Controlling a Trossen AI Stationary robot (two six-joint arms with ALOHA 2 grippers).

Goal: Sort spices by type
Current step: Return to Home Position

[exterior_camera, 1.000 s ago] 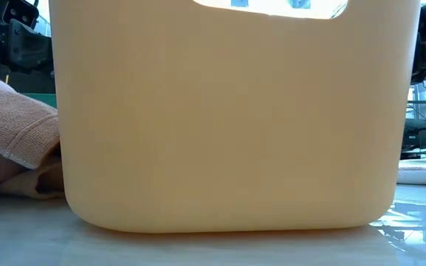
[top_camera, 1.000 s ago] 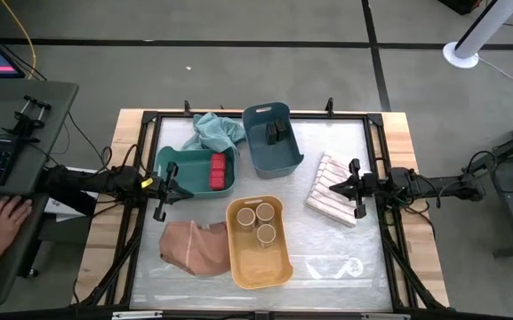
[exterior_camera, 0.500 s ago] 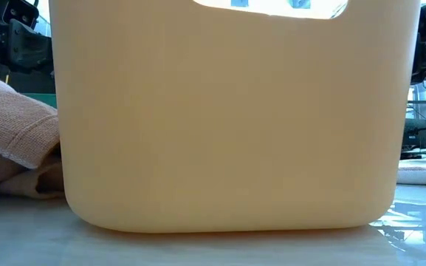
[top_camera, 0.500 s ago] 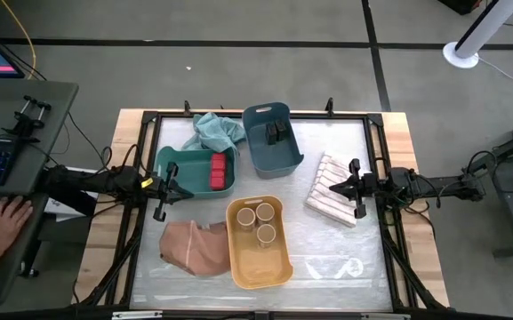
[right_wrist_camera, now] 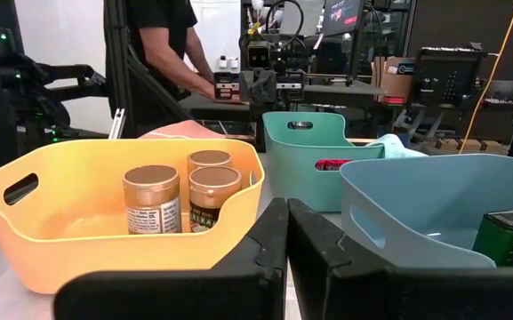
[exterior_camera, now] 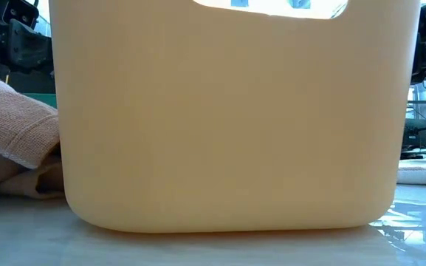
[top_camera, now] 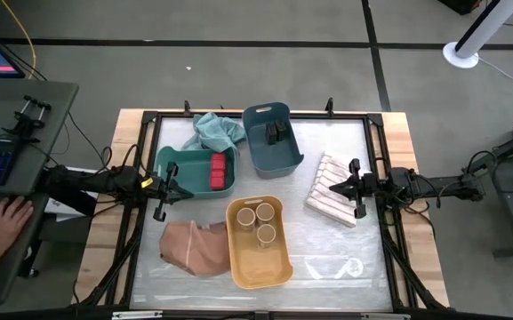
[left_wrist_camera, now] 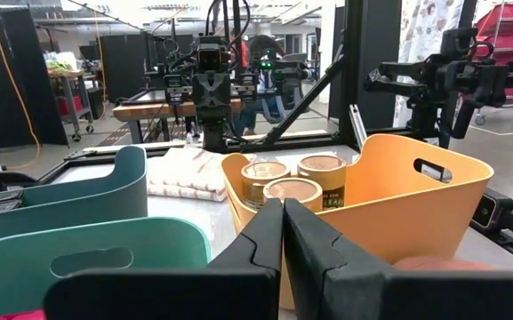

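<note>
tan jars (top_camera: 266, 234) | red boxes (top_camera: 218, 171) | orange bin (top_camera: 260, 264) | green bin (top_camera: 189, 174) | striped cloth (top_camera: 325, 206)

No legible txt on jars (right_wrist_camera: 151, 200).

Smooth matt plastic orange bin (top_camera: 258, 265), glossy-labelled gold jars (right_wrist_camera: 151, 199), woven striped cloth (top_camera: 327, 200), bare wooden table (top_camera: 420, 258) edge

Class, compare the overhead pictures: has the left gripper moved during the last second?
No. In the high view the left gripper sits at the same spot by the green bin's corner as before.
</note>
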